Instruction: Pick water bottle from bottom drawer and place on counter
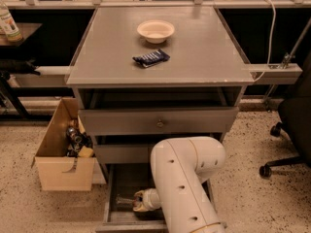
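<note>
The bottom drawer (122, 179) is pulled open under the cabinet. My white arm reaches down into it from the front. My gripper (139, 201) is low inside the drawer, at the right end of a small clear water bottle (124, 201) that lies on the drawer floor. The arm hides the right part of the drawer and part of the bottle. The grey counter (199, 47) on top of the cabinet holds a cream bowl (155, 30) and a dark blue packet (151, 58).
The middle drawer (158, 121) is pulled out a little above my arm. A cardboard box (63, 171) with items stands on the floor at the left. A green-and-white bottle (8, 23) stands on the dark side table. An office chair (291, 125) is at the right.
</note>
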Robot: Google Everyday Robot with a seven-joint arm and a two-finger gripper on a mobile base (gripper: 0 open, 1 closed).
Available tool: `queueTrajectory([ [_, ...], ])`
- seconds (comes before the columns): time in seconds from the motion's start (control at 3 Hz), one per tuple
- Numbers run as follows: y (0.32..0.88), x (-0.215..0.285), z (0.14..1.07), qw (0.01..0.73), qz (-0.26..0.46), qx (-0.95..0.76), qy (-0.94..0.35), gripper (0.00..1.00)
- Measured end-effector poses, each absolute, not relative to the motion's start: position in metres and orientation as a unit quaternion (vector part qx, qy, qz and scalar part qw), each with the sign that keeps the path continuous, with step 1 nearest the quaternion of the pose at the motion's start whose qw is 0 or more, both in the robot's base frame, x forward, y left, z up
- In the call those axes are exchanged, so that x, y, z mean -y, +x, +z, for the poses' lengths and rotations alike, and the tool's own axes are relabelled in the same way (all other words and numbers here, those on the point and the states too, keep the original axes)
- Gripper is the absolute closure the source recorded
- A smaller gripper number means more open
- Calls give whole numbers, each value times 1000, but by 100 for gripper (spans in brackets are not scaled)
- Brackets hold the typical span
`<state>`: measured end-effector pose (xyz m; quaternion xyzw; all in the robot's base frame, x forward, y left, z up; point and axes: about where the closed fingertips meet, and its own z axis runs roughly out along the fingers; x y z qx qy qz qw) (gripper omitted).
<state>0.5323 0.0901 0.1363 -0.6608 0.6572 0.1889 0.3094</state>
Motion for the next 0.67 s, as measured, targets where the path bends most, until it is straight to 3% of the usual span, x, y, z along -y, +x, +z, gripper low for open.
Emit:
queueTrajectory([
  [0.67,486,-84,193,327,184,-618,-691,100],
])
